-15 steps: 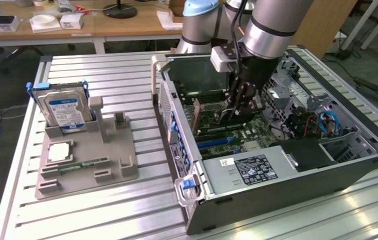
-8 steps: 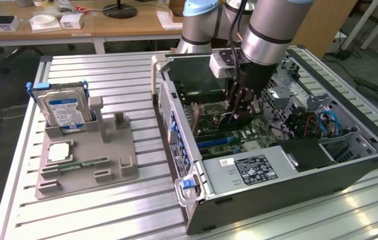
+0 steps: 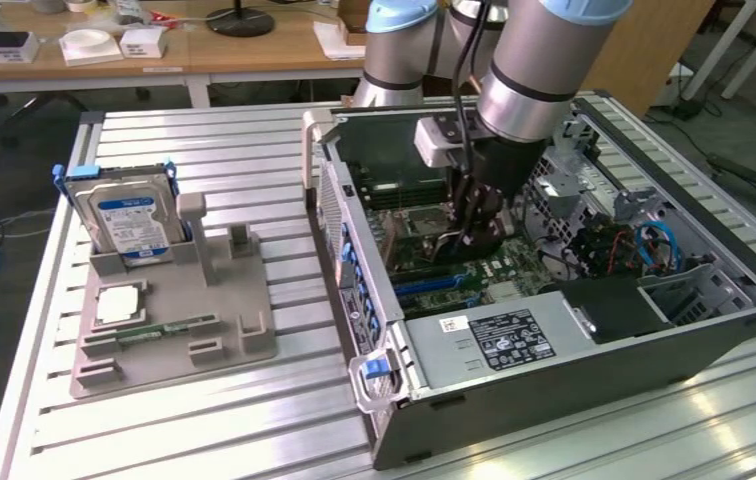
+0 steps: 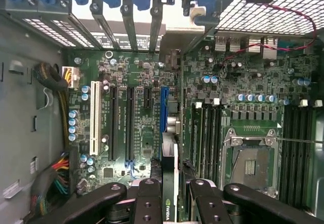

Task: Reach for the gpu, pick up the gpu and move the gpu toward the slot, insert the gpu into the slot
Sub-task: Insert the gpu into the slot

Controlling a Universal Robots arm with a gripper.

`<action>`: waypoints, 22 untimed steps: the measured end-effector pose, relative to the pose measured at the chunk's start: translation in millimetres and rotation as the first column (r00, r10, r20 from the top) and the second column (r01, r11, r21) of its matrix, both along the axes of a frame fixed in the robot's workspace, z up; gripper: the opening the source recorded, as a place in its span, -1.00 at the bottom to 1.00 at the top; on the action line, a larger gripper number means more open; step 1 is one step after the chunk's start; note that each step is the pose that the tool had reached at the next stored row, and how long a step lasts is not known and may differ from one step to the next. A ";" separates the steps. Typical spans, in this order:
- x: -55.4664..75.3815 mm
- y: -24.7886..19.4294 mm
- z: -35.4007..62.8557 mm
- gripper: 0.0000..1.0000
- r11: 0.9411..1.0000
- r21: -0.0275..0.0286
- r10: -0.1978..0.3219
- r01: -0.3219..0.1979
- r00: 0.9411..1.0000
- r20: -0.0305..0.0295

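1. The claw (image 4: 174, 199) is found closed narrowly on the gpu (image 4: 169, 181). The card is clamped edge-on between the black fingers (image 4: 148, 198).
2. Directly beyond the fingertips, the blue slot (image 4: 163, 107) is seen running in line with the held card's edge. Whether the card's contacts touch the slot cannot be told.
3. On one side of that slot, two long black slots (image 4: 129, 123) and a white slot (image 4: 94, 118) are noted. On the other side, the open processor socket (image 4: 250, 158) is noted on the motherboard (image 4: 147, 77).
4. In the exterior view the claw is observed lowered well inside the open computer case (image 3: 592, 390), close above the board.
5. Well apart from the claw, toward the exterior view's left, a grey holder (image 3: 205, 290) is recorded on the table (image 3: 191, 140). A hard drive (image 3: 129, 220) and a memory stick (image 3: 171, 327) are lodged in it.
6. The step in hand is judged to be insertion, with pick-up and carry taken as done.
7. Seating is judged to call for the card being kept square to the slot and pressed straight and evenly along its length. A tilted card could be jammed against the slot wall.
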State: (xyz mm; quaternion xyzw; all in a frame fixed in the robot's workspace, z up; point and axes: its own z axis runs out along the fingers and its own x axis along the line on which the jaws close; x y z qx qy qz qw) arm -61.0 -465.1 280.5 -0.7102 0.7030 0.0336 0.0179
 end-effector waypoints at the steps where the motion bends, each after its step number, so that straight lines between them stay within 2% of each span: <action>1: -0.1 0.0 -1.4 -0.47 1.000 0.000 0.000 0.000 1.000 0.000; 5: -1.0 -2.5 -5.4 -0.47 1.000 0.000 0.000 0.000 1.000 -0.001; 16: -11.2 -3.0 -16.3 -0.47 1.000 0.000 0.000 0.000 1.000 -0.001; 22: -16.0 -3.0 -18.2 -0.47 1.000 0.000 0.000 0.000 1.000 -0.001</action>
